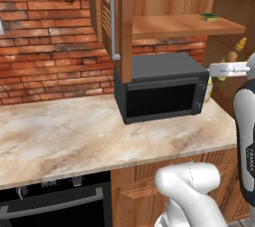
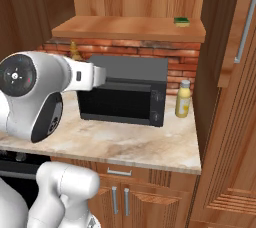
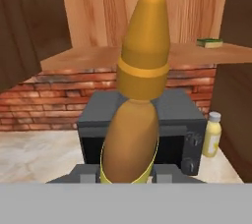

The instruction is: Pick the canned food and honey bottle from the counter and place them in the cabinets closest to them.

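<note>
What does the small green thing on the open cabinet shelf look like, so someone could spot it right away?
Start at the black microwave on the marble counter. Right above it runs the open wooden cabinet shelf. Near its right end lies a small flat green sponge with a yellowish underside, the one item on that shelf.

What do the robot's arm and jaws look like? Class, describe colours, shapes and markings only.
The arm is glossy white, built of rounded tubular segments, with dark grey joint covers and a round dark cap with small markings. The gripper has dark grey jaws.
</note>
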